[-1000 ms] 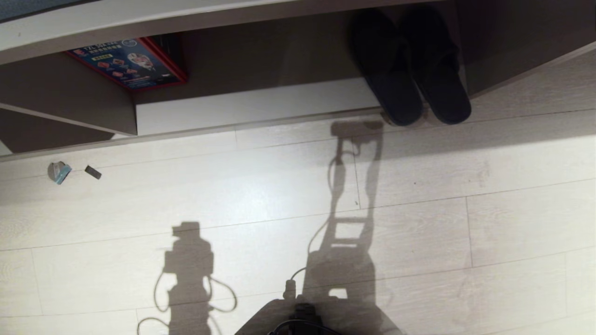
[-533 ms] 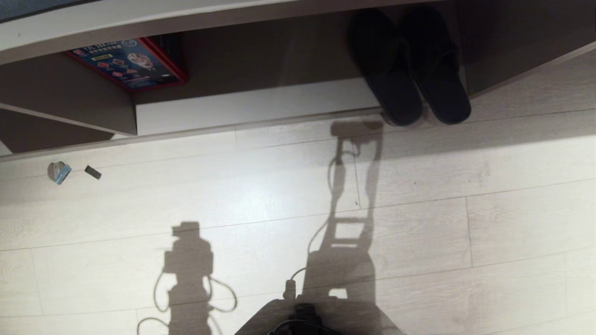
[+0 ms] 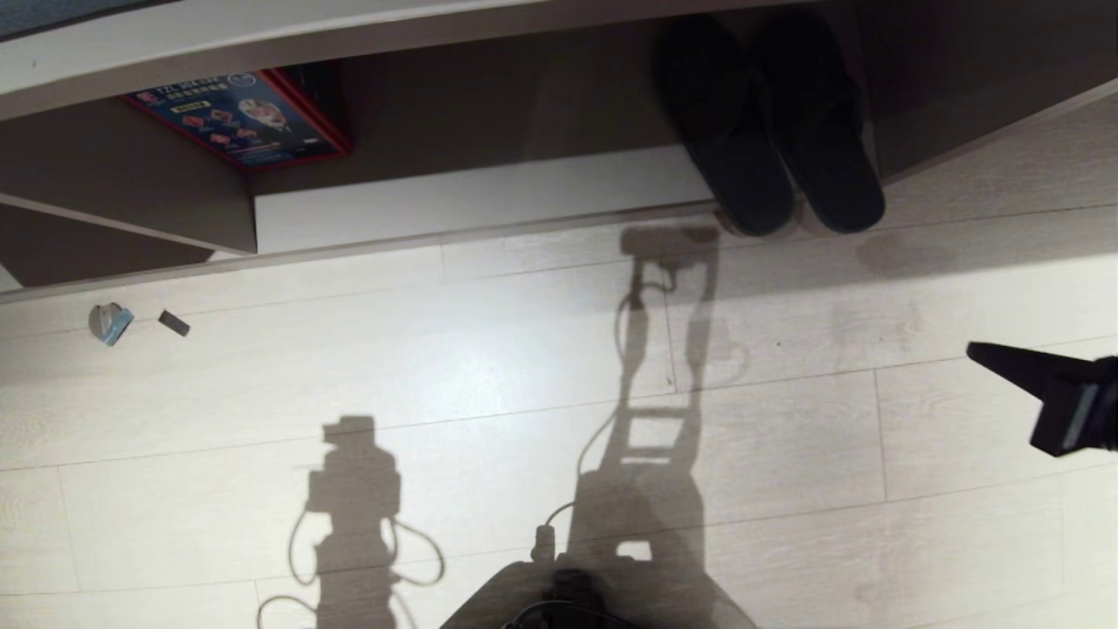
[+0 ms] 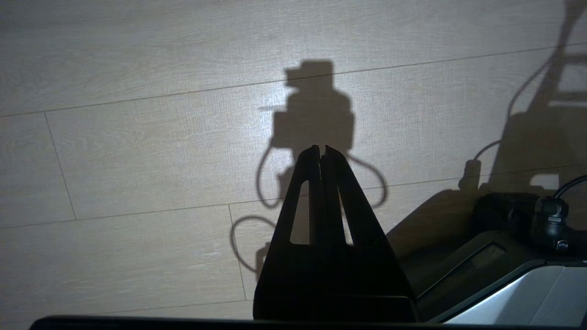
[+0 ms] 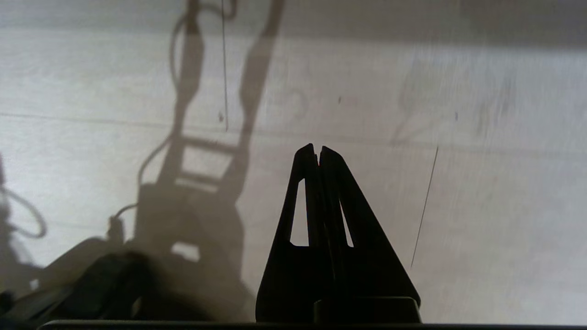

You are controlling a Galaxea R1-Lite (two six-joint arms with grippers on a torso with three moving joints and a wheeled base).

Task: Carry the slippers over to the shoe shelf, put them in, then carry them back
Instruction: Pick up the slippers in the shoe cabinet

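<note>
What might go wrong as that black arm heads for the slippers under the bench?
The slippers lie pressed side by side, heels poking out of the shoe shelf, so grabbing one may drag the other. The right hand is shut and must open first. The low shelf top could block its reach.

Two dark slippers lie side by side, touching, inside the low shoe shelf at its right end. Their rounded ends point outward and reach just past the shelf's pale front edge onto the floor; their far ends sit in shadow.
</note>
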